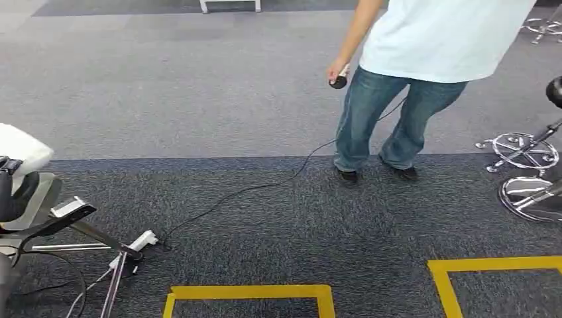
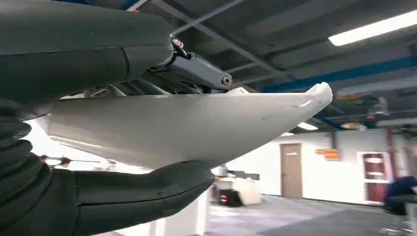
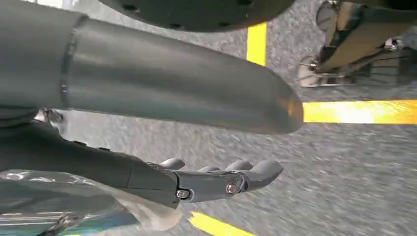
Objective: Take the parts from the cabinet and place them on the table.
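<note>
The left hand [image 2: 98, 162] holds a long white moulded plastic part [image 2: 196, 125] with a curved, pointed end, the thick grey thumb pressed along one face and the darker fingers [image 2: 199, 71] closed over the opposite edge; behind it the left wrist view shows a ceiling with strip lights and a far wall with doors. In the head view the same white part [image 1: 23, 149] shows at the far left edge, above what seems to be the dark hand, though that corner is too cramped to be sure of the grip there. The right hand [image 3: 196, 147] carries nothing: its thumb and its fingers [image 3: 246, 174] lie stretched out and apart above grey carpet [image 3: 344, 167] crossed by yellow floor tape [image 3: 359, 111]. Ahead of the robot, on the carpet, stands a person in a pale shirt and blue jeans [image 1: 397, 99], holding a small black device [image 1: 338, 81], while a black cable [image 1: 245, 190] trails from behind the legs across the floor to a white plug block [image 1: 142, 240]. Chrome stool bases [image 1: 523, 151] stand at the right, near a second yellow tape outline [image 1: 252, 295].
</note>
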Tool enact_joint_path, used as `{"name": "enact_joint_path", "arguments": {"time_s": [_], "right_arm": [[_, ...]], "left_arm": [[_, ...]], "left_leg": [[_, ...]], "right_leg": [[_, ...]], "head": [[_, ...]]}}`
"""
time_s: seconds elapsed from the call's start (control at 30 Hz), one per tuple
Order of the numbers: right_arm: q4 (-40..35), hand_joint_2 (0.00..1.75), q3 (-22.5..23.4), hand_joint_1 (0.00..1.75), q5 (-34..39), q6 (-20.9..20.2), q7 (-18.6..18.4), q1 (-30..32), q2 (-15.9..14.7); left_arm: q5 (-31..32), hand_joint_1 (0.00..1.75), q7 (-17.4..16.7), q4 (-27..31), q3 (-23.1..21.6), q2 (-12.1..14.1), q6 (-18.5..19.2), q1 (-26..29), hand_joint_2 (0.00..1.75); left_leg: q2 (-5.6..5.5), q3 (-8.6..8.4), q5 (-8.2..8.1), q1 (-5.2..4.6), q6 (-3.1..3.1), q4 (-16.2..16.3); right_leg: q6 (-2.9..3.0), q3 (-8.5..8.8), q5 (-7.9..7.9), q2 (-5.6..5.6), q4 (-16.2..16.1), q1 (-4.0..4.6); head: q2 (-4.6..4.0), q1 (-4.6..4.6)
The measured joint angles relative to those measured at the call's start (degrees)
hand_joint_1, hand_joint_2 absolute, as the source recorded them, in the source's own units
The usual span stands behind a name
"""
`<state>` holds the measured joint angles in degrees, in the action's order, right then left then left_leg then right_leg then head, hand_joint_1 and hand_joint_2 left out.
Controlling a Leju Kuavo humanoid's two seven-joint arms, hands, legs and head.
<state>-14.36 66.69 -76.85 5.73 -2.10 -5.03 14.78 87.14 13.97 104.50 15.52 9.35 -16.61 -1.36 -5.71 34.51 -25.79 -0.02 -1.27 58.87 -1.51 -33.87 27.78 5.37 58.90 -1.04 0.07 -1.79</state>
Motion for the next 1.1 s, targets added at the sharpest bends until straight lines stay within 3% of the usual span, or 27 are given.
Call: {"name": "enact_joint_path", "arguments": {"time_s": [0.07,0.1,0.13,0.17,0.2,0.23,0.3,0.33,0.37,0.43,0.47,0.5,0.53,0.63,0.67,0.7,0.73,0.8,0.83,0.87,0.9,0.93,0.97,1.0,1.03,1.1], "right_arm": [[0.0,0.00,0.0,0.00,0.0,0.1,0.0,-0.1,0.0],[0.0,0.00,0.0,0.00,0.0,0.1,0.0,-0.1,0.0],[0.0,0.00,0.0,0.00,0.0,0.1,0.0,-0.1,0.0],[0.0,0.00,0.0,0.00,-0.1,0.1,0.0,-0.2,0.0],[0.0,0.00,0.0,0.00,-0.1,0.2,0.0,-0.3,0.0],[0.0,0.00,0.0,0.00,-0.2,0.3,0.0,-0.2,0.0],[0.0,0.00,0.0,0.00,-0.3,0.4,0.0,-0.1,0.0],[0.0,0.00,0.0,0.00,-0.3,0.4,0.0,0.0,0.0],[0.0,0.00,0.0,0.00,-0.3,0.4,0.0,0.0,0.0],[0.0,0.00,0.0,0.00,-0.3,0.4,0.1,-0.1,0.0],[0.0,0.00,0.0,0.00,-0.4,0.4,0.2,-0.1,0.0],[0.0,0.00,0.0,0.00,-0.4,0.4,0.2,-0.1,0.0],[0.0,0.00,0.0,0.00,-0.4,0.5,0.2,-0.1,0.0],[0.0,0.00,0.0,0.00,-0.4,0.5,0.2,-0.4,0.0],[0.0,0.00,0.0,0.00,-0.4,0.4,0.2,-0.5,0.0],[0.0,0.00,0.0,0.00,-0.4,0.3,0.2,-0.6,0.0],[0.0,0.00,0.0,0.00,-0.4,0.3,0.2,-0.6,0.0],[0.0,0.00,0.0,0.00,-0.4,0.3,0.1,-0.4,0.0],[0.0,0.00,0.0,0.00,-0.4,0.3,-0.1,-0.3,0.0],[0.0,0.00,0.0,0.00,-0.4,0.3,-0.1,-0.1,0.0],[0.0,0.00,0.0,0.00,-0.4,0.3,-0.2,0.0,0.0],[0.0,0.00,0.0,0.00,-0.4,0.3,-0.2,-0.1,0.0],[0.0,0.00,0.0,0.00,-0.4,0.4,-0.2,-0.1,0.0],[0.0,0.00,0.0,0.00,-0.4,0.4,-0.2,-0.1,0.0],[0.0,0.00,0.0,0.00,-0.4,0.5,-0.2,0.0,0.0],[0.0,0.00,0.0,0.00,-0.4,0.5,-0.3,-0.2,0.0]], "left_arm": [[0.4,1.75,-0.5,0.0,-0.1,-0.1,0.7,0.1,1.75],[0.5,1.75,-0.7,0.0,0.0,-0.1,0.9,0.2,1.75],[0.5,1.75,-1.0,0.0,-0.1,0.0,1.0,0.3,1.75],[0.7,1.75,-1.1,0.0,-0.1,0.1,1.0,0.4,1.75],[1.0,1.75,-1.3,0.0,-0.1,0.3,1.2,0.0,1.75],[1.1,1.75,-1.4,0.0,-0.2,0.3,1.3,-0.4,1.75],[1.6,1.75,-1.6,0.0,-0.6,0.3,2.0,-0.2,1.75],[1.6,1.75,-1.6,-0.1,-0.6,0.3,2.2,-0.2,1.75],[1.7,1.75,-1.7,-0.1,-0.7,0.3,2.4,-0.2,1.75],[1.7,1.75,-1.9,-0.1,-0.7,0.4,2.5,-0.2,1.75],[1.7,1.75,-2.0,-0.1,-0.8,0.4,2.6,-0.2,1.75],[1.7,1.75,-2.1,-0.1,-0.9,0.5,2.8,-0.4,1.75],[1.6,1.75,-2.2,-0.1,-1.0,0.5,2.8,-0.7,1.75],[1.6,1.75,-2.3,-0.1,-1.0,0.6,3.1,-0.5,1.75],[1.6,1.75,-2.3,-0.1,-1.1,0.6,3.1,-0.4,1.75],[1.6,1.75,-2.3,-0.1,-1.1,0.7,3.1,-0.6,1.75],[1.6,1.75,-2.4,-0.1,-1.2,0.6,3.2,-0.8,1.75],[1.6,1.75,-2.4,-0.1,-1.6,0.5,3.2,-0.7,1.75],[1.6,1.75,-2.4,-0.2,-1.7,0.4,3.2,-0.7,1.75],[1.6,1.75,-2.4,-0.3,-1.8,0.4,3.2,-0.6,1.75],[1.6,1.75,-2.4,-0.3,-1.9,0.3,3.2,-0.6,1.75],[1.6,1.75,-2.4,-0.3,-1.9,0.3,3.1,-0.6,1.75],[1.6,1.75,-2.4,-0.3,-1.9,0.3,3.1,-0.6,1.75],[1.6,1.75,-2.4,-0.3,-1.9,0.3,3.1,-0.6,1.75],[1.6,1.75,-2.4,-0.3,-2.0,0.3,3.1,-0.8,1.75],[1.6,1.75,-2.4,-0.3,-2.1,0.3,3.0,-0.6,1.75]], "left_leg": [[-1.33,0.44,0.31,0.47,0.73,-0.2],[-1.99,0.42,0.50,0.68,1.13,-0.4],[-2.74,0.57,0.52,0.53,1.52,-0.4],[-0.85,0.56,-0.01,0.40,1.64,0.2],[2.10,1.51,-1.56,0.19,1.92,2.3],[3.79,3.25,-3.68,0.26,2.26,6.2],[4.97,7.37,-7.14,0.57,2.67,14.9],[5.07,8.18,-7.16,0.67,2.76,16.4],[5.17,7.64,-5.85,0.75,2.81,15.3],[6.13,3.59,-1.34,0.72,2.66,7.5],[8.31,0.66,0.98,0.55,2.33,2.1],[11.15,-0.44,-0.08,-0.25,2.03,0.3],[10.60,-0.24,0.01,-0.30,1.27,-0.2],[8.51,0.12,-0.08,-0.47,0.39,-0.3],[7.87,-0.33,0.23,0.15,-0.09,-0.8],[7.27,-0.37,0.21,0.22,-0.38,-0.9],[6.65,-0.29,0.22,0.27,-0.69,-0.9],[5.18,-0.26,0.14,0.25,-0.89,-0.8],[4.30,-0.30,0.13,0.23,-0.90,-0.8],[3.36,-0.37,0.11,0.24,-0.92,-0.8],[2.48,-0.43,0.06,0.25,-0.89,-0.7],[1.64,-0.54,0.00,0.29,-0.79,-0.6],[0.88,-0.63,-0.15,0.35,-0.56,-0.5],[0.32,-0.51,-0.29,0.50,-0.33,-0.5],[-0.38,-0.14,-0.36,0.23,0.06,0.1],[-1.79,0.30,0.10,0.91,1.04,-0.4]], "right_leg": [[0.05,0.83,0.24,-1.04,-0.4,0.30],[0.38,0.94,0.23,-1.64,-0.4,0.44],[0.77,1.21,-0.01,-2.46,-0.9,0.02],[1.08,1.50,-0.15,-3.28,-1.3,-0.11],[1.48,1.70,-0.10,-3.89,-1.4,-0.09],[1.61,1.85,0.00,-4.71,-1.4,-0.01],[1.88,2.04,0.33,-6.40,-1.4,0.16],[1.81,2.08,0.44,-7.15,-1.4,0.17],[1.80,2.21,0.60,-7.93,-1.4,0.18],[1.59,2.74,0.98,-9.25,-1.4,0.18],[1.29,3.18,1.27,-9.88,-1.4,0.24],[0.92,3.37,1.53,-10.42,-1.4,0.64],[0.59,3.30,1.76,-10.88,-1.2,0.87],[-0.13,4.06,2.12,-13.21,-1.6,0.97],[-0.74,3.58,2.77,-11.36,-1.2,0.64],[-0.79,3.02,4.05,-7.92,0.7,0.47],[-0.82,1.19,5.92,-6.43,4.5,0.45],[-0.99,-3.76,9.50,-5.61,13.8,0.45],[-1.00,-5.56,9.81,-5.55,16.5,0.47],[-0.92,-5.96,8.47,-5.49,16.1,0.46],[-0.83,-5.13,5.93,-5.38,13.2,0.45],[-0.67,-3.31,2.98,-5.11,8.6,0.43],[-0.50,-0.98,0.01,-3.69,3.0,0.30],[-0.33,0.24,0.10,-0.40,0.5,0.01],[-0.33,0.94,0.41,0.31,-1.1,-0.27],[0.07,1.29,0.52,-0.91,-0.6,0.29]], "head": [[0.00,-0.07],[0.02,0.00],[0.00,0.00],[0.00,-0.09],[0.00,-0.90],[0.00,-0.98],[0.00,-1.03],[0.00,-1.01],[0.00,-1.03],[0.00,-1.03],[0.00,-1.01],[0.00,-1.04],[0.00,-1.16],[0.00,-0.94],[0.00,-0.87],[0.00,-0.74],[0.00,-0.44],[0.00,-0.42],[0.00,-0.37],[0.00,-0.41],[0.00,-0.35],[0.00,-0.39],[0.00,-0.37],[0.00,-0.39],[0.00,-0.50],[0.00,-0.39]]}}
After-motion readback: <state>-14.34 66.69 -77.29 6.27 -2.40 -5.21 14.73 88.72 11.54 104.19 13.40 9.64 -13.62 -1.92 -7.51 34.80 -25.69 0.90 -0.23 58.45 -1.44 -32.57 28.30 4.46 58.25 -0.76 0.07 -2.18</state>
